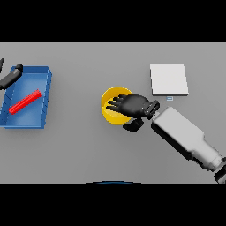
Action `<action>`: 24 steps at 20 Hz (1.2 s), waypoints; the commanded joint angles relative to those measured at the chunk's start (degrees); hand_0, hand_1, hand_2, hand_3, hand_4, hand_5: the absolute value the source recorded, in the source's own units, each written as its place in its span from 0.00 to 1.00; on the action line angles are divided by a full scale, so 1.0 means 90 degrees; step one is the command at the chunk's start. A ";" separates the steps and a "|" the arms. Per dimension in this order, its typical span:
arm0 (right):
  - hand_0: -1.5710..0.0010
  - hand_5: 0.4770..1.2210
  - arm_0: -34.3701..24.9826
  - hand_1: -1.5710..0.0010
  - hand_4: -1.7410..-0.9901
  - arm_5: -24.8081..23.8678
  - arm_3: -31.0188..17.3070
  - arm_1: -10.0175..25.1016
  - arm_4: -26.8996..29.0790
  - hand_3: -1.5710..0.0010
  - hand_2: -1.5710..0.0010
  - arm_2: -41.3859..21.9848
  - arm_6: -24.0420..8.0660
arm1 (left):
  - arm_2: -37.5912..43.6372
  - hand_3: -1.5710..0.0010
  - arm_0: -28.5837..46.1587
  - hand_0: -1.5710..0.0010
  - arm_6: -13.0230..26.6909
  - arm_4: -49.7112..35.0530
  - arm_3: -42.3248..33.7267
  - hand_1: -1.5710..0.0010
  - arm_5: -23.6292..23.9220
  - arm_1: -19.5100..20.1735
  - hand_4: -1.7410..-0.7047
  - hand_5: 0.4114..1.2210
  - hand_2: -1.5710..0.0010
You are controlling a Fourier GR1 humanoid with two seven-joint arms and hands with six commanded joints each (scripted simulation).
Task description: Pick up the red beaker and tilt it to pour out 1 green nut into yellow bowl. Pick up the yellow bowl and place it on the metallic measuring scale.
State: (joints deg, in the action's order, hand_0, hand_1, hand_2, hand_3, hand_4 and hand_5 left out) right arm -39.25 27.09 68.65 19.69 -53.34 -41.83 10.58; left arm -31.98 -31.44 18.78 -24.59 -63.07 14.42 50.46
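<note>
1. Yellow bowl (110,110) sits on the grey tabletop (88,145) near the middle, with the right hand (132,106) spread over its right side, fingers reaching across the rim and the thumb hanging outside the near rim.
2. That hand looks relaxed rather than clenched; I judge it is not yet gripping the bowl.
3. The step in hand seems to be picking up the bowl.
4. The scale (168,79), a pale square plate, lies well apart to the right and further back.
5. Next, the fingers and thumb need to close on the rim, then lift and carry the bowl over the scale.
6. A red object (25,102) lies in the blue tray (45,95) at far left; the left hand (11,76) shows beside it, its fingers unclear.
</note>
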 commanded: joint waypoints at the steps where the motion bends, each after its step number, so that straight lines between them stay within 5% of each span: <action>1: 1.00 0.35 -0.0039 1.00 0.62 0.0042 -0.0112 -0.0033 -0.0003 1.00 1.00 -0.0027 0.0015 | -0.0018 1.00 0.0027 1.00 -0.0032 0.0024 0.0013 1.00 0.0013 -0.0016 0.99 0.34 1.00; 7: 1.00 0.45 -0.0116 0.99 0.54 0.0229 -0.0401 -0.0281 0.0119 0.97 0.99 0.0068 -0.0267 | -0.0006 1.00 0.0032 1.00 -0.0035 -0.0002 -0.0157 1.00 0.0050 0.0041 0.99 0.34 1.00; 9: 0.82 0.53 -0.0107 0.85 0.47 0.0260 -0.0436 -0.0280 0.0129 0.89 0.89 0.0057 -0.0211 | 0.0004 1.00 0.0063 1.00 -0.0038 -0.0014 -0.0199 1.00 0.0034 0.0092 0.99 0.35 1.00; 10: 0.65 0.63 -0.0150 0.70 0.43 0.0259 -0.0431 -0.0228 0.0098 0.83 0.80 0.0029 -0.0107 | 0.0033 1.00 0.0078 1.00 -0.0056 -0.0030 -0.0206 1.00 0.0054 0.0117 0.99 0.35 1.00; 14: 0.27 0.85 -0.0164 0.29 0.21 0.0260 -0.0386 -0.0154 0.0158 0.54 0.36 0.0010 0.0139 | 0.0053 1.00 0.0028 1.00 -0.0070 -0.0024 -0.0094 1.00 0.0004 0.0111 0.98 0.35 1.00; 19: 0.09 0.95 -0.0201 0.09 0.07 0.0038 -0.0424 -0.0100 0.0160 0.25 0.21 -0.0057 0.0245 | 0.0011 1.00 0.0004 1.00 -0.0059 0.0006 -0.0072 1.00 -0.0030 0.0094 0.98 0.35 1.00; 24: 0.03 0.98 -0.0155 0.03 0.02 0.0014 -0.0279 -0.0084 0.0229 0.17 0.16 0.0097 0.0113 | -0.0008 1.00 0.0052 1.00 0.0015 -0.0039 -0.0190 1.00 -0.0051 0.0117 0.99 0.35 1.00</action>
State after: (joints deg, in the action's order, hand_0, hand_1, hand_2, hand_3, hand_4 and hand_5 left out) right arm -40.66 27.21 66.14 18.94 -51.28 -40.96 11.61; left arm -32.07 -30.95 18.94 -24.95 -64.78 13.95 51.49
